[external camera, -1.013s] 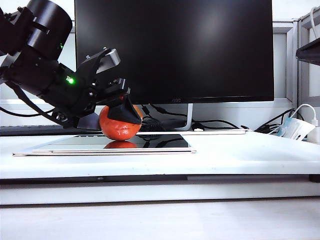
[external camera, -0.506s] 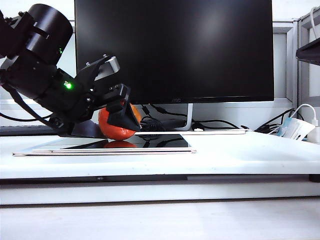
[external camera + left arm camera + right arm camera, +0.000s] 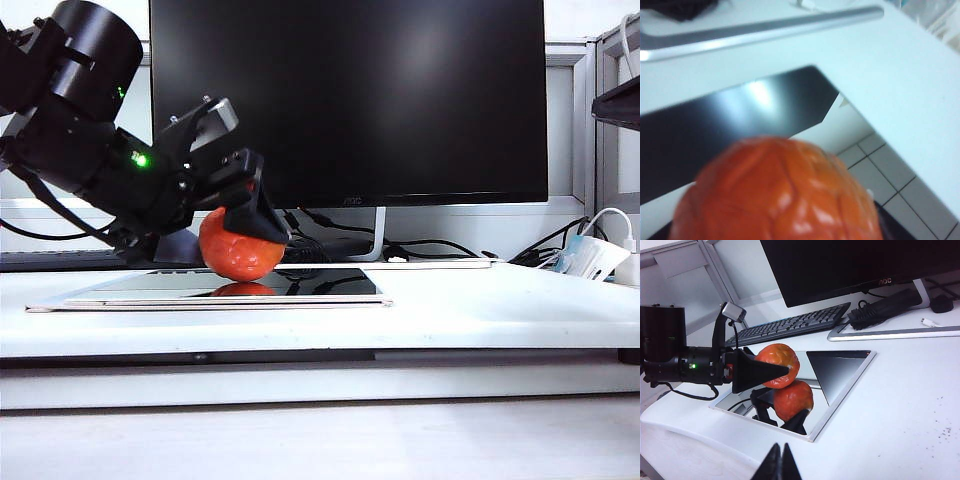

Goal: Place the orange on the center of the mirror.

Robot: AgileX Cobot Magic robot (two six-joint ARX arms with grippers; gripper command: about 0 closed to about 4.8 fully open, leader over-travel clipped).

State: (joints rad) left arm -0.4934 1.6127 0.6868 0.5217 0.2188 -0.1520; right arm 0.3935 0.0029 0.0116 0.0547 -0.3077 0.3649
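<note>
The orange (image 3: 239,252) sits on the mirror (image 3: 330,283), which lies flat on the white desk (image 3: 480,310) in front of a dark monitor (image 3: 350,100). You are at the release step. The left end effector (image 3: 237,212) has its fingers spread wide around the orange, 1 finger (image 3: 760,371) crossing in front of the fruit without clamping it. The orange looks set roughly mid-mirror, perhaps slightly toward the arm's side. Your next move is likely to lift the left end effector straight up and away without nudging the fruit, which could roll on the smooth glass.

The right end effector (image 3: 780,462) hangs well away from the mirror, its 2 tips pressed together and holding nothing. The far left finger is hidden behind the orange. The left wrist view is blurred, its lower part filled mostly by fruit.
</note>
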